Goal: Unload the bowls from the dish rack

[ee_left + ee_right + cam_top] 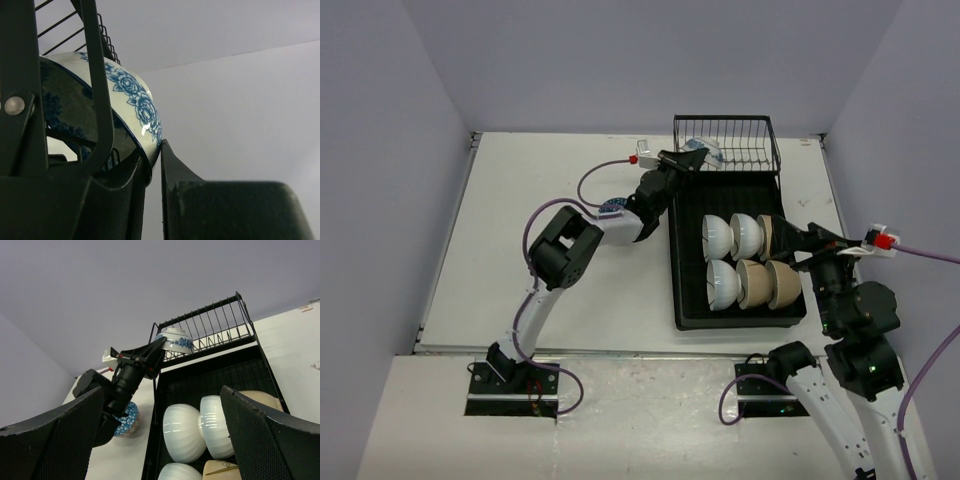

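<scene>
- Lavender-grey walls close in a white table (pixel 520 190) on three sides.
- On its right half lies the dish rack (pixel 676 285), a black rimmed tray with a wire basket (pixel 760 128) at the far end.
- Six bowls stand on edge in the tray in two rows of three: white ones (pixel 719 236) to the left, tan ones (pixel 784 283) to the right.
- The left gripper (pixel 688 160) reaches to the basket's near left corner. Its fingers are pinched on the rim of the blue-and-white bowl (pixel 142 107), which is tilted and printed with flowers.
- A patterned bowl (pixel 128 419) sits on the table just left of the rack, partly under the left arm.
- The right gripper (pixel 162 389) hangs over the tray's right side, jaws spread wide with nothing between them.
- Each wrist has a white-and-red fitting (pixel 640 156); any print on it is too small to read.
</scene>
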Controlling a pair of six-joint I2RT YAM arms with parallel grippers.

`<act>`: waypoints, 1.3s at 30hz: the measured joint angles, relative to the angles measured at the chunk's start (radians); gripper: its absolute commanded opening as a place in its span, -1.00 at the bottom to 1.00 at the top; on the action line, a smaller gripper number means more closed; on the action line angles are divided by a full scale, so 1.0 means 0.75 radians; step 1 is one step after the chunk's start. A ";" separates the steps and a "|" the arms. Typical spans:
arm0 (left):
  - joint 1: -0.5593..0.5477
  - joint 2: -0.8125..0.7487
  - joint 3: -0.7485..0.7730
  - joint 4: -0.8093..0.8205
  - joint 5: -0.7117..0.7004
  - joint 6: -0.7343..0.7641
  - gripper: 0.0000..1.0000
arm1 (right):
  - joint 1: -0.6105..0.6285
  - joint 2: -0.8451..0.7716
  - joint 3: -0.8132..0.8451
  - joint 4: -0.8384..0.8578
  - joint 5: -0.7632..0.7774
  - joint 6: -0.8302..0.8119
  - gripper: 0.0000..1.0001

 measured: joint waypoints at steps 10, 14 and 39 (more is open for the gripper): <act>0.046 0.108 0.143 0.098 0.073 0.067 -1.00 | 0.000 0.000 -0.001 0.005 -0.005 -0.010 0.98; 0.050 0.129 0.171 0.115 0.095 0.079 -1.00 | 0.000 -0.001 -0.004 0.016 -0.006 -0.010 0.98; 0.066 0.189 0.277 0.219 0.188 0.130 -1.00 | 0.000 -0.018 -0.018 0.021 -0.036 -0.019 0.98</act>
